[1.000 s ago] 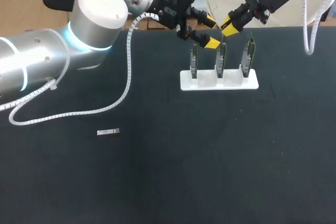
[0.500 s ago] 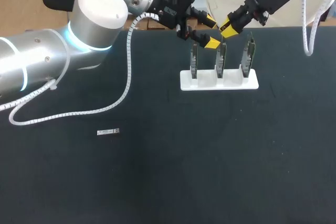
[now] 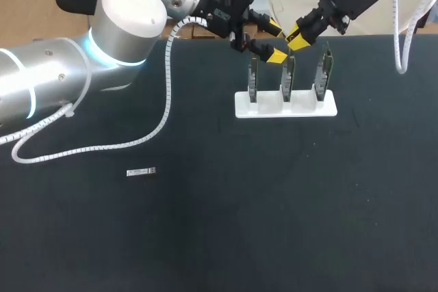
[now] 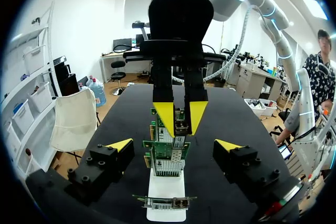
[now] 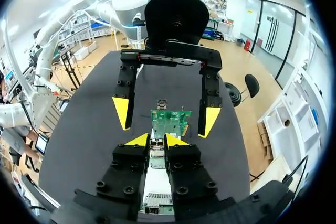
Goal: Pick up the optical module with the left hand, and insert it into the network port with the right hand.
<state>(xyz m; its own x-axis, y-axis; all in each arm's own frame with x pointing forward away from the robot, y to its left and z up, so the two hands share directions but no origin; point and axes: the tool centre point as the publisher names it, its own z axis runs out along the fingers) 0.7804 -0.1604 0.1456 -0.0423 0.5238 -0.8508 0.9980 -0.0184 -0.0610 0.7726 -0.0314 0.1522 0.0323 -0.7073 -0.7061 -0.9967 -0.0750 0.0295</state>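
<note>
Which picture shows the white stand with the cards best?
The head view: the whole white stand shows, with three cards upright. The left wrist view shows only its near end; the right wrist view, just a sliver.

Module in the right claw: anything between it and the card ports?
Nothing visible. The right claw holds the module above the cards; the left claw is open, its fingers beside the cards, not under the module.
</note>
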